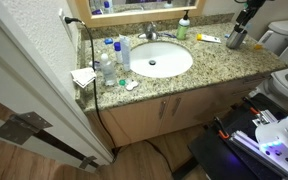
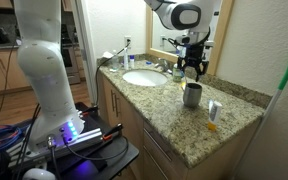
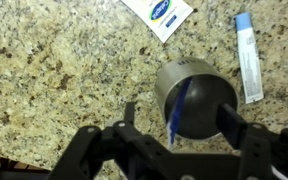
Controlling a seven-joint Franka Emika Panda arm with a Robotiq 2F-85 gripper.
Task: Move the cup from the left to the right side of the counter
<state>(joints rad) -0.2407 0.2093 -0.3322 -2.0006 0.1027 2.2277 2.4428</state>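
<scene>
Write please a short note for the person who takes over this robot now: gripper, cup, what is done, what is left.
Gripper: open, directly above the cup, not gripping it.
Cup: upright on the counter, past the sink, at the end away from the bottles.
Done: the cup seems placed on its target side.
Left: probably only raise the arm clear without tipping the cup.
</scene>
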